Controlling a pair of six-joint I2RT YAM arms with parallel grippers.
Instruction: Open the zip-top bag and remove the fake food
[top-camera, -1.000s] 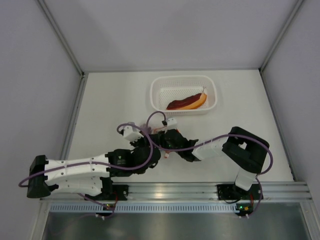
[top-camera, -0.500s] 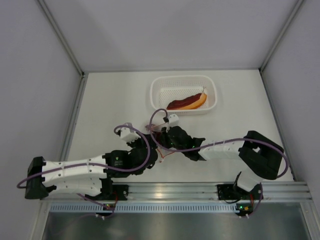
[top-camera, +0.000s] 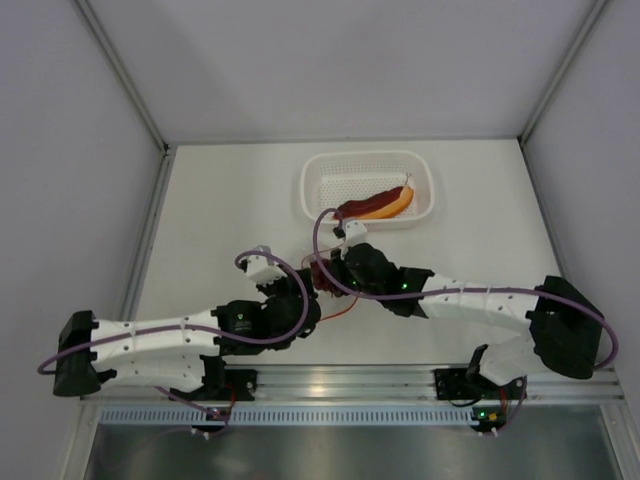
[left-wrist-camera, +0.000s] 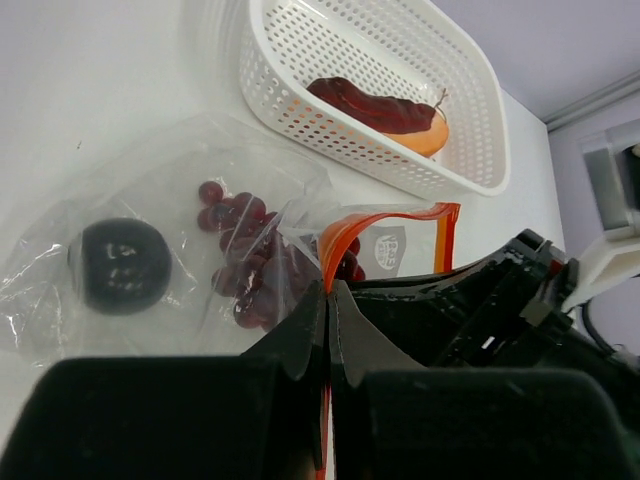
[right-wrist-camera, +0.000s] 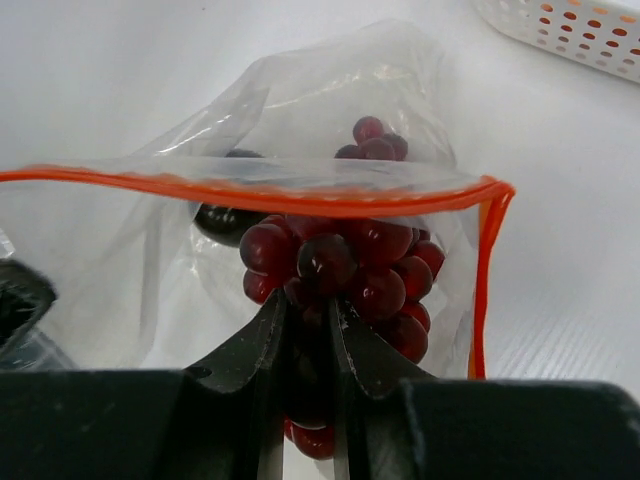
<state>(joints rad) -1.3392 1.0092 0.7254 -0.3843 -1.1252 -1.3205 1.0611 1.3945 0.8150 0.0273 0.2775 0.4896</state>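
The clear zip-top bag (left-wrist-camera: 175, 200) lies on the white table with its mouth open; its orange-red zip strip (right-wrist-camera: 250, 190) runs across the right wrist view. My left gripper (left-wrist-camera: 328, 292) is shut on the zip strip at one side of the mouth. My right gripper (right-wrist-camera: 305, 308) reaches into the mouth and is shut on the dark red grape cluster (right-wrist-camera: 350, 265). The small dark round fruit (left-wrist-camera: 120, 265) sits deeper in the bag. The orange-and-maroon hot-dog piece (top-camera: 375, 205) lies in the white basket. From above, both grippers (top-camera: 318, 285) meet at the bag.
The white perforated basket (top-camera: 365, 156) stands just beyond the bag; its near wall (left-wrist-camera: 330, 130) is close to the bag and its corner (right-wrist-camera: 580, 30) shows at the right wrist view's top right. Walls enclose the table on three sides.
My right arm has stretched out, its elbow swinging right and its gripper moving a little farther from the bases, at the bag. My left gripper has hardly moved.
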